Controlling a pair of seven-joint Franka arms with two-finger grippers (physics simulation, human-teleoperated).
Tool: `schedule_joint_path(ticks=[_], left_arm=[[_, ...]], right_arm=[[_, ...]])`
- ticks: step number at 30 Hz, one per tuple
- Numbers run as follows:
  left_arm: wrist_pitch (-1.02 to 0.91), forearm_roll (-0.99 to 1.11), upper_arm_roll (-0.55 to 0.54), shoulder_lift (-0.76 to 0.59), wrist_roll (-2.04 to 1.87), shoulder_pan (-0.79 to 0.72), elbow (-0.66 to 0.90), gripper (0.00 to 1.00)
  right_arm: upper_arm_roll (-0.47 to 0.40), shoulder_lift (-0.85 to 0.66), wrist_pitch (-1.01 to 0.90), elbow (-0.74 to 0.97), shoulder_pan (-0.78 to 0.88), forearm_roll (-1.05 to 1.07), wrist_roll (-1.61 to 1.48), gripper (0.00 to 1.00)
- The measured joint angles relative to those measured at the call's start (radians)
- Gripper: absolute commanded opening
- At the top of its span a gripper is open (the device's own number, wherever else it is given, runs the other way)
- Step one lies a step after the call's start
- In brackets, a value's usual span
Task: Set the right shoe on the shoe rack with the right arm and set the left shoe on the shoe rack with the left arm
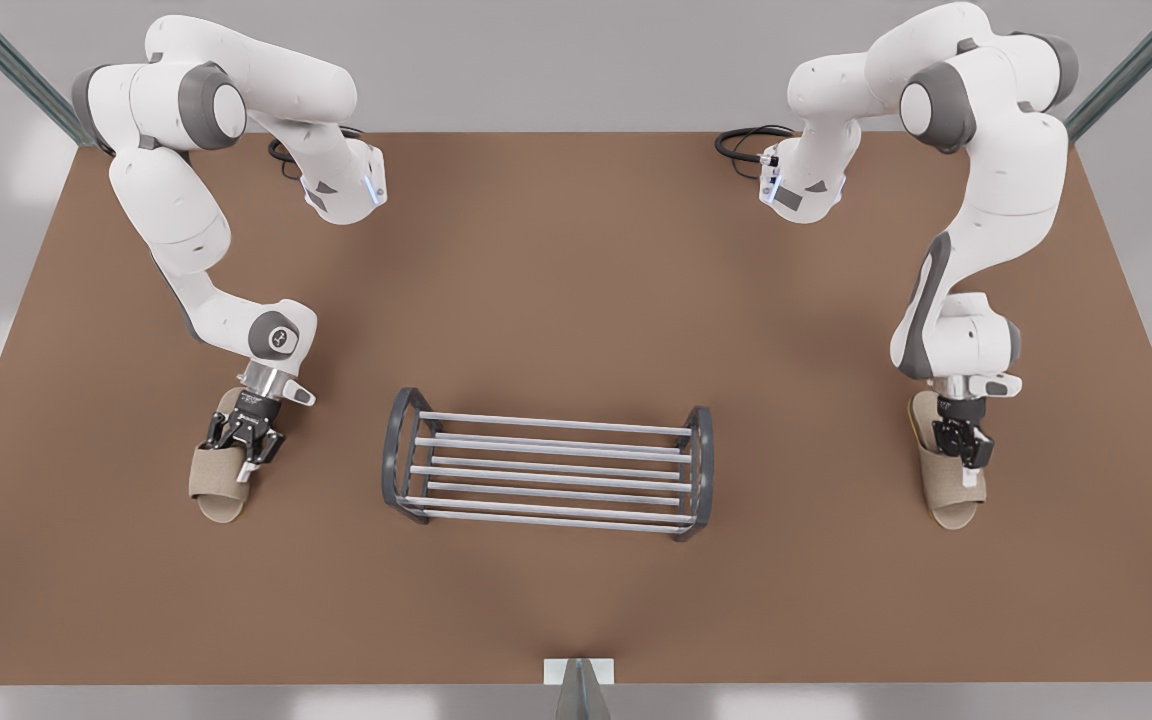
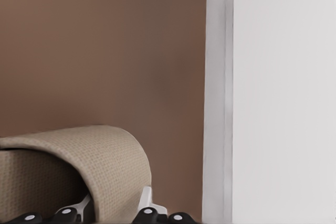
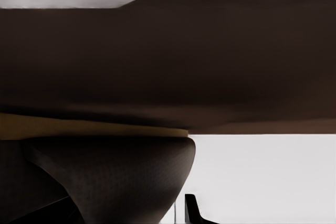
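Observation:
Two beige slippers lie flat on the brown table (image 1: 576,280). The left shoe (image 1: 216,490) is at the front view's left, and my left gripper (image 1: 244,455) leans over it. Up close, its fingers (image 2: 144,203) pinch the woven strap (image 2: 79,156) from inside and outside. The right shoe (image 1: 956,495) is at the front view's right. My right gripper (image 1: 964,450) stands upright over its strap, open around it. In the right wrist view the strap (image 3: 121,177) is in deep shadow, with one finger (image 3: 191,208) beside its edge. The shoe rack (image 1: 556,424) stands between the shoes with nothing on its bars.
Both arm bases sit near the table's far edge, with black cables (image 1: 746,145) near each. A small white bracket (image 1: 578,670) is at the middle of the near edge. Bare table lies between each slipper and the rack. The table's pale edge (image 2: 215,103) runs close to the left shoe.

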Motion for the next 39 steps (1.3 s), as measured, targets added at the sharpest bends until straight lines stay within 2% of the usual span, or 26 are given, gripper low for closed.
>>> schedule_joint_path(ticks=[1,3,6,8,11,14,19,22,25,29,32,35,39], left_arm=[[0.001,0.001,0.000,-0.004,-0.002,0.000,0.002,0.35],[0.006,0.002,0.000,-0.024,-0.005,0.000,0.002,0.34],[0.037,0.008,0.000,-0.095,-0.011,0.000,0.000,0.22],[0.076,0.013,-0.012,-0.164,-0.016,-0.003,-0.005,0.21],[0.149,0.032,-0.092,-0.291,-0.022,-0.057,-0.010,0.21],[0.232,0.093,-0.179,-0.395,-0.031,-0.129,0.025,0.21],[0.545,0.115,-0.403,-0.418,-0.095,-0.230,0.304,0.21],[0.672,0.121,-0.468,-0.376,-0.140,-0.325,0.414,0.21],[0.748,0.159,-0.483,-0.295,-0.178,-0.438,0.507,0.21],[0.805,0.242,-0.481,-0.132,-0.220,-0.581,0.636,0.21],[0.828,0.299,-0.476,-0.076,-0.248,-0.617,0.670,0.21],[0.836,0.334,-0.459,-0.038,-0.275,-0.626,0.671,0.21],[0.832,0.366,-0.442,-0.014,-0.304,-0.618,0.649,0.21]], right_arm=[[0.000,0.000,-0.006,-0.001,-0.002,0.000,0.000,0.61],[0.000,-0.002,-0.016,-0.001,-0.004,0.000,0.001,0.45],[0.000,-0.003,-0.034,-0.001,-0.005,0.000,0.008,0.40],[0.000,-0.010,-0.046,-0.002,-0.005,0.000,0.012,0.34],[0.000,-0.021,-0.064,-0.003,-0.006,0.000,0.017,0.23],[0.000,-0.036,-0.076,0.009,-0.006,0.000,0.026,0.21],[0.007,-0.088,-0.087,0.037,-0.005,0.000,0.083,0.21],[0.033,-0.143,-0.091,0.043,-0.003,0.000,0.149,0.21],[0.059,-0.202,-0.093,0.058,0.006,0.000,0.242,0.21],[0.163,-0.285,-0.052,0.071,0.010,0.000,0.370,0.21],[0.230,-0.362,0.079,0.156,0.012,0.000,0.488,0.21],[0.245,-0.376,0.211,0.217,0.008,0.000,0.623,0.21],[0.294,-0.376,0.492,0.364,-0.005,0.000,0.814,0.21]])
